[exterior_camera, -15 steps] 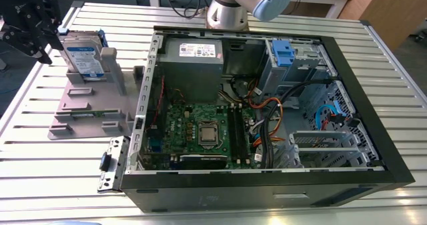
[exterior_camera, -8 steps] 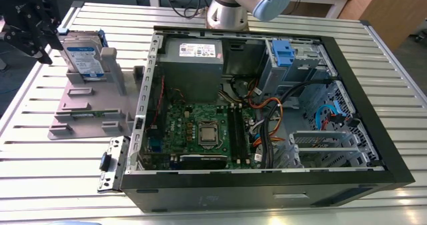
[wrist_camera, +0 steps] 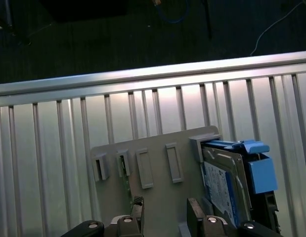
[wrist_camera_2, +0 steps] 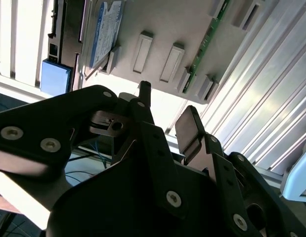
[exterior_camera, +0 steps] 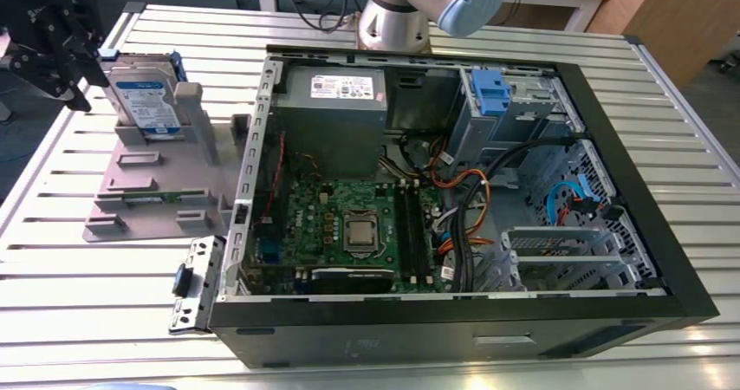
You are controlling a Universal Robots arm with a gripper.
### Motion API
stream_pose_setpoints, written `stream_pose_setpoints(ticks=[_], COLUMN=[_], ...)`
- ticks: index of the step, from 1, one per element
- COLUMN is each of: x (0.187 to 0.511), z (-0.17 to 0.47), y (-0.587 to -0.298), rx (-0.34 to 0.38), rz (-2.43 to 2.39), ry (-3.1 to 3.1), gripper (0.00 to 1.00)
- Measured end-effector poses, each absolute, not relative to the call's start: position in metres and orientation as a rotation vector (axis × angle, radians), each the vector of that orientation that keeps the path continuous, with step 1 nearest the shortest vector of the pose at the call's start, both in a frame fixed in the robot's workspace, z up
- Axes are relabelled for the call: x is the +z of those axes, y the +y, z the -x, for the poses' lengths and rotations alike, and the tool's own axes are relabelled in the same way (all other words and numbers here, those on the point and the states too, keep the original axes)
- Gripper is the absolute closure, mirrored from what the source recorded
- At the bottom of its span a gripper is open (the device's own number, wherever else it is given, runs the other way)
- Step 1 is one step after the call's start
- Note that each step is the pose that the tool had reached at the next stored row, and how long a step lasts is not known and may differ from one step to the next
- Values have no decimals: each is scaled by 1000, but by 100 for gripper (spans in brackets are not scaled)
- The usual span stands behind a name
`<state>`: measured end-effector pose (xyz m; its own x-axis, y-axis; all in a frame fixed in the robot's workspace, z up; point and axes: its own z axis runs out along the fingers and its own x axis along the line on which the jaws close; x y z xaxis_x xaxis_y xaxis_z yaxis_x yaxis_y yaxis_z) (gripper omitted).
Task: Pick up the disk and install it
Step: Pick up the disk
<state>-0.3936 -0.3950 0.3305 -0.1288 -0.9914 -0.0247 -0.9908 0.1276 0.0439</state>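
Observation:
The disk stands on edge in a slot of the grey holder plate, at the exterior view's left, beside the open computer case. It is silver-grey with a white and blue label and a blue bracket. My black gripper hovers just beyond the disk at the table's left edge, apart from it. In both wrist views the disk sits off to one side of the fingers. The gripper is open with nothing between its fingers.
The case holds a motherboard, a grey metal box with a white sticker and a drive bay with a blue clip. The arm's base stands behind the case. The slatted metal table ends close to the gripper.

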Motion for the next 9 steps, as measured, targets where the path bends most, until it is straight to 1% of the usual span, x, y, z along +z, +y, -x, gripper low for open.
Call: stream_pose_setpoints(ticks=[9], x=[331], z=[394], y=[-395], rx=[-77], rz=[-2087], ry=[-2332], gripper=[53])
